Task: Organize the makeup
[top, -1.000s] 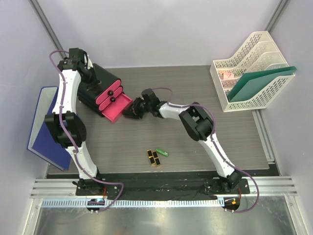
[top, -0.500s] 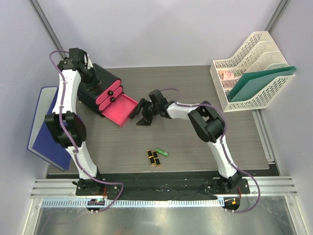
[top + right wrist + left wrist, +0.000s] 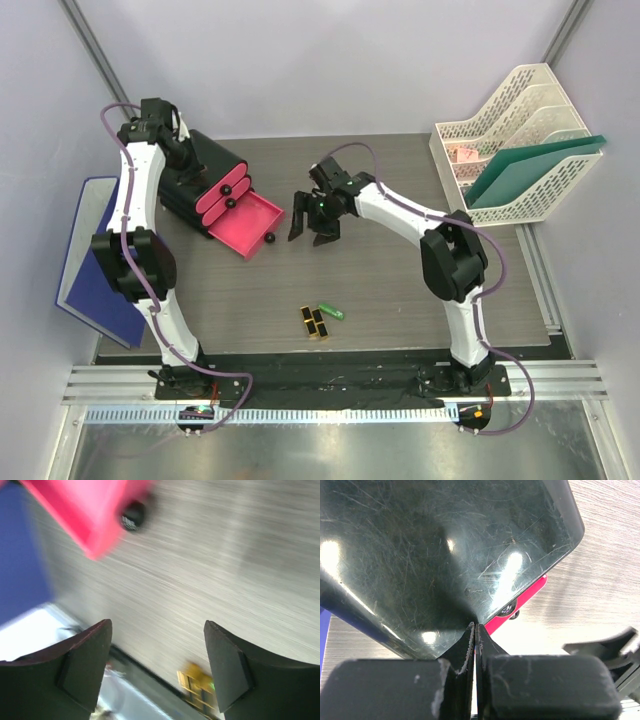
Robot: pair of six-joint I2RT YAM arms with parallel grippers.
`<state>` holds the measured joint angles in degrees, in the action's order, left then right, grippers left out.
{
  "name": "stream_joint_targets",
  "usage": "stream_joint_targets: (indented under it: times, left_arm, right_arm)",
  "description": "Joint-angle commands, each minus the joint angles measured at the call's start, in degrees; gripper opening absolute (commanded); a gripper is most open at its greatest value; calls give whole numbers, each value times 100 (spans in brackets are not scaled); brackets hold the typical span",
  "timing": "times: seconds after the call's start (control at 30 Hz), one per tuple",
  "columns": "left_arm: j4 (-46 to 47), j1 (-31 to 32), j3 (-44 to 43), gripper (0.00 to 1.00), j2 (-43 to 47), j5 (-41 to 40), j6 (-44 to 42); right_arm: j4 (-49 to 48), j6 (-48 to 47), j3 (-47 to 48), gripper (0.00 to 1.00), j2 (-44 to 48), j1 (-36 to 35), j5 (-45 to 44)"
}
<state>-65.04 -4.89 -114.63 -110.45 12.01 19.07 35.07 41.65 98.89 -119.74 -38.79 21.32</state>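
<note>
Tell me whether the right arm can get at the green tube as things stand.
Probably yes. The right gripper is open and empty above bare table, and the green tube lies in the open nearer the arm's base with nothing between. Only the lipsticks lie close beside it.

Colours on grey woodgrain worktop (image 3: 400,290)
Black box (image 3: 218,158), pink drawers; black-and-gold lipsticks (image 3: 315,322); green tube (image 3: 331,311); cream rack (image 3: 470,135).

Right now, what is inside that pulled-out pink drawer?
From above, the pink drawer shows only its bare pink floor, with nothing lying on it. Its back end sits inside the black box, so whatever may be there is covered and cannot be seen.
</note>
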Motion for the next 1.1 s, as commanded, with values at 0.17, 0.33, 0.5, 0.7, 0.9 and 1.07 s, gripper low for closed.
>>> stream_joint_targets:
  times: [0.17,0.33,0.5,0.7,0.9,1.07]
  left_arm:
    - [-510,5,213,0,-257,-164,-123]
    - [-475,5,283,0,-266,-182,-140]
    - [-466,5,283,0,-284,-182,-140]
    - [-484,-4,283,0,-328,-199,-140]
    - [-484,5,318,0,-284,-217,-149]
    - [-475,5,353,0,-275,-234,-149]
  right_arm:
    - [2751,-2354,-438,72,856,-1086,-2728]
    - [2812,-2328,-871,69,1040,-1456,-2941]
    - [2883,-2345,-1135,62,1111,-1737,-3221]
    - [2725,-2407,-1338,60,989,-1887,-3231]
    - [2707,-2372,-1241,59,1032,-1966,-2976]
    - [2672,-2433,-1232,58,979,-2019,-2801]
